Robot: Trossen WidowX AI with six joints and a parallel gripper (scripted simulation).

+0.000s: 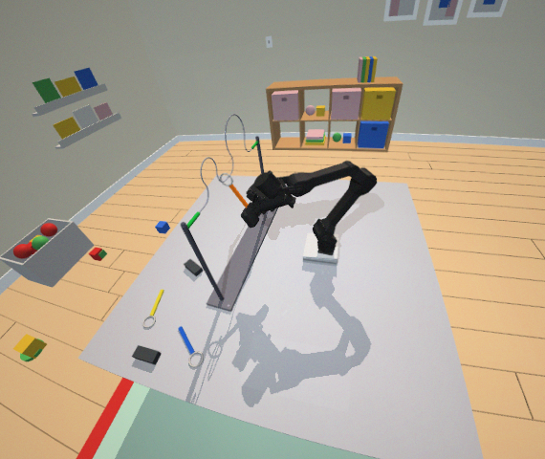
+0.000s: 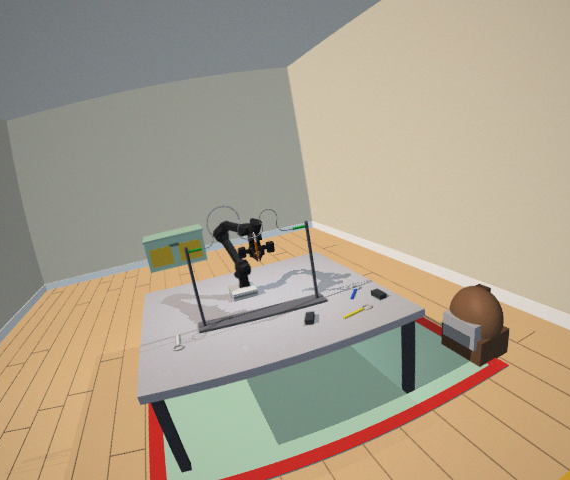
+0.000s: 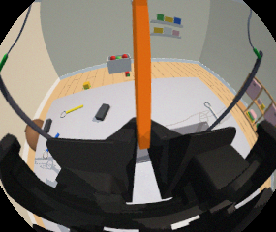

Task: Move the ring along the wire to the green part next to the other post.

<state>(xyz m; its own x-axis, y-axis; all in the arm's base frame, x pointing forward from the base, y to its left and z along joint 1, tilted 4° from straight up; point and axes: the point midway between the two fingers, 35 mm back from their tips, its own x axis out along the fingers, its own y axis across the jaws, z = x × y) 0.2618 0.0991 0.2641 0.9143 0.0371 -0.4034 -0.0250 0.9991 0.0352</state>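
Note:
My gripper is shut on the orange handle, holding it near its end. The handle slants up to the ring, which is around the wire at the dip between its two arches. Whether ring and wire touch cannot be told. The grey wire runs between a green part at the near post and another green part at the far post. The ring is outside the wrist view.
The posts stand on a dark base bar. On the table lie a yellow-handled ring, a blue-handled ring, a pale-handled ring and two black blocks, one beside the bar, one near the edge.

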